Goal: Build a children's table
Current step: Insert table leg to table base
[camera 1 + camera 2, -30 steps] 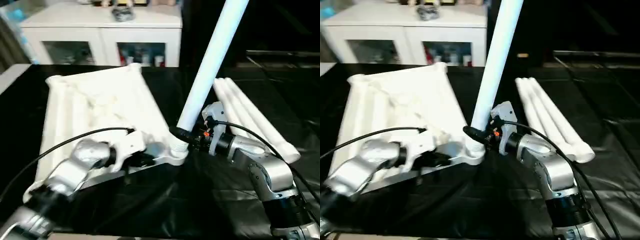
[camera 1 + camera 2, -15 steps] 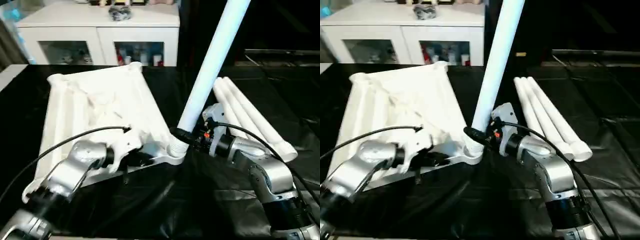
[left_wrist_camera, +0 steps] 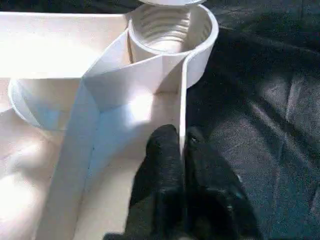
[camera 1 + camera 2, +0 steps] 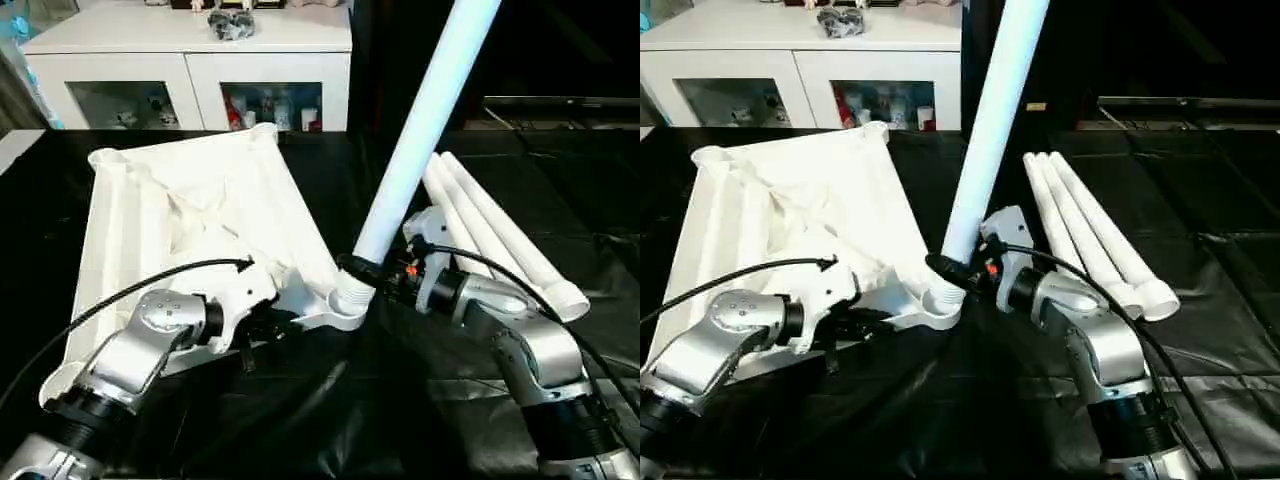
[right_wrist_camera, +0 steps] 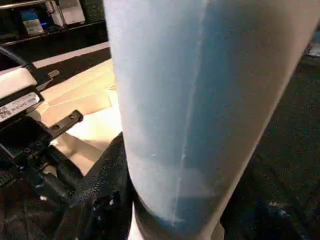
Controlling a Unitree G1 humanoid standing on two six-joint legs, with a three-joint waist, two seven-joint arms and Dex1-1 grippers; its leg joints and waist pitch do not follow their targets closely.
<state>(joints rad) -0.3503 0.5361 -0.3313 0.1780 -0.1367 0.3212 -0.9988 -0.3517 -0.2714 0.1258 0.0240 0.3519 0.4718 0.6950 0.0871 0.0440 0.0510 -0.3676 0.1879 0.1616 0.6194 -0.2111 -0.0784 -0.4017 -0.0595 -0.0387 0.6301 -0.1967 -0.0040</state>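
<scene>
Table top (image 4: 190,215): upside down on the black tabletop (image 4: 400,400), ribs up, in front of the white cabinet (image 4: 190,70).

Leg (image 4: 420,130): leaning, threaded end just over the corner socket (image 3: 170,30) of the table top nearest me. My right hand (image 4: 362,268) is closed around it just above the socket.

My left hand (image 3: 181,165): pinched shut on the table top's thin edge wall beside that socket.

Three spare legs (image 4: 1090,235): lying together to the right of the table top.

Bright overhead light glares off the white table top (image 4: 190,215), washing out its ribs; the black cloth (image 4: 400,420) stays dim. The held leg (image 5: 200,100) looms blurred, bluish.
</scene>
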